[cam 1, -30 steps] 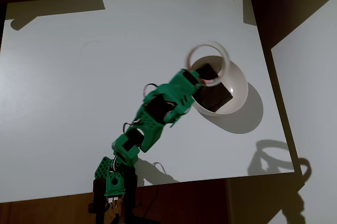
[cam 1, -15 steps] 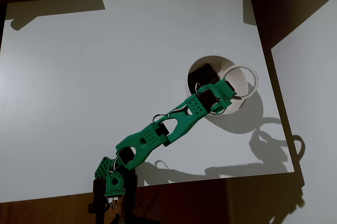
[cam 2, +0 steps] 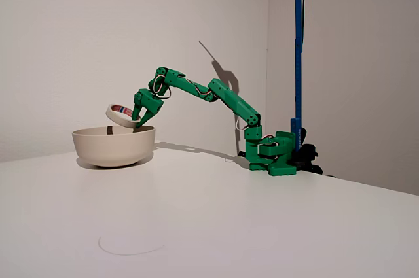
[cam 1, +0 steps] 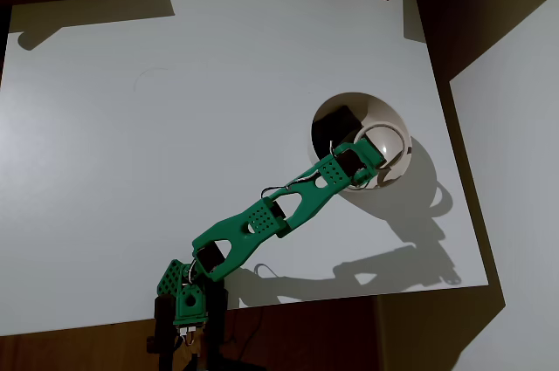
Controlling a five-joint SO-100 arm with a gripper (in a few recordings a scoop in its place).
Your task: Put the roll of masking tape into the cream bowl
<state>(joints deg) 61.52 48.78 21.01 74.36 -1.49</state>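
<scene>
The cream bowl (cam 1: pixel 389 112) sits on the white table, right of centre in the overhead view and at the left in the fixed view (cam 2: pixel 113 145). My green gripper (cam 1: pixel 370 153) reaches over the bowl and is shut on the roll of masking tape (cam 1: pixel 384 125). In the fixed view the roll of masking tape (cam 2: pixel 121 114) is tilted, its reddish inner core showing, just above the bowl's rim with the gripper (cam 2: pixel 138 121) holding its right side.
A dark square block (cam 1: pixel 342 120) lies inside the bowl at its left side. The table's right edge (cam 1: pixel 454 170) runs close to the bowl. The arm's base (cam 2: pixel 272 157) stands beside a blue pole (cam 2: pixel 298 42).
The arm has stretched out and come down. The tape went from high above the bowl's far rim, past its right edge, to low over the bowl's inside.
</scene>
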